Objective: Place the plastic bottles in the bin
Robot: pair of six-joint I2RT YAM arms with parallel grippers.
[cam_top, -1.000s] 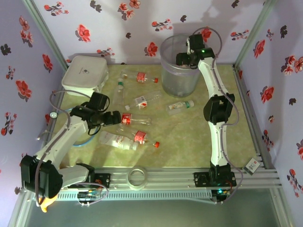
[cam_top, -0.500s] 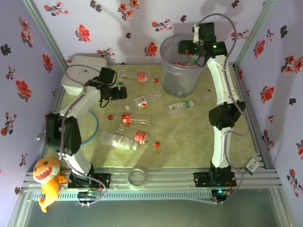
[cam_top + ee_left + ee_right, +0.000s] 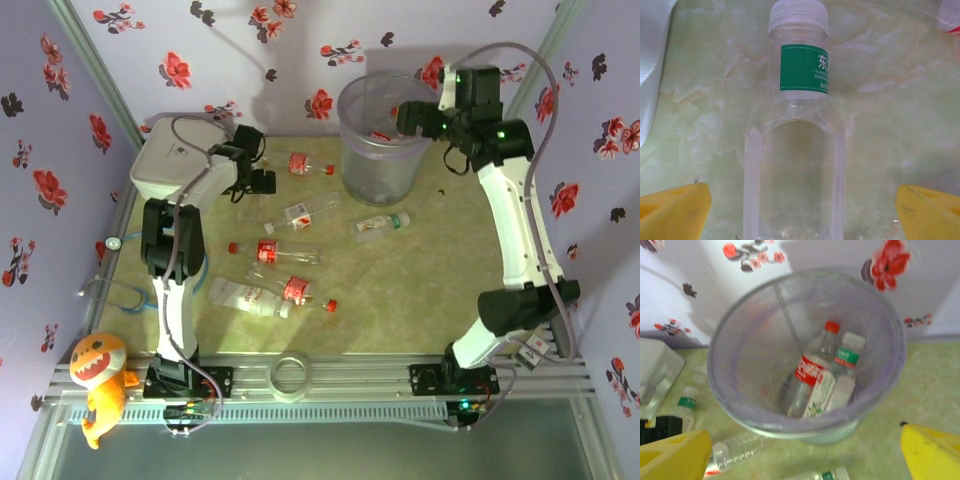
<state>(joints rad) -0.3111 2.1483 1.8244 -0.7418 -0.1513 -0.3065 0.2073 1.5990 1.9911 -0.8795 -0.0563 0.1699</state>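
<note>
Left wrist view: the left gripper (image 3: 800, 215) stands spread wide and holds nothing, with a yellow fingertip (image 3: 675, 210) on each side of a green-labelled bottle (image 3: 795, 150). The bottle lies flat on the marbled green table (image 3: 900, 100); its clear body runs straight out between the fingers, its pale cap at the end away from the gripper; neither finger touches it, and bare table shows on both sides. The edge of a white box (image 3: 652, 75) sits off the gripper's left.

The step in hand looks to be the grasp of this bottle, and the line-up seems sound. To do it well, I would come down until the pads sit level with the widest part of the body, then close on the body rather than the narrow neck. The thin plastic will likely give and could squirt forward, so close evenly and without force; keep the left finger off the box; lift straight up before swinging away.

Right wrist view: the right gripper (image 3: 802, 460) is also spread wide and empty, hanging just above the bin (image 3: 730, 405), where a red-labelled bottle (image 3: 812, 372) leans beside other bottles. From the top external view, the bin (image 3: 375, 175) stands below that gripper (image 3: 410, 118); the loose bottles (image 3: 290, 290) on the table below the left gripper (image 3: 258, 185) suggest much work remains.
</note>
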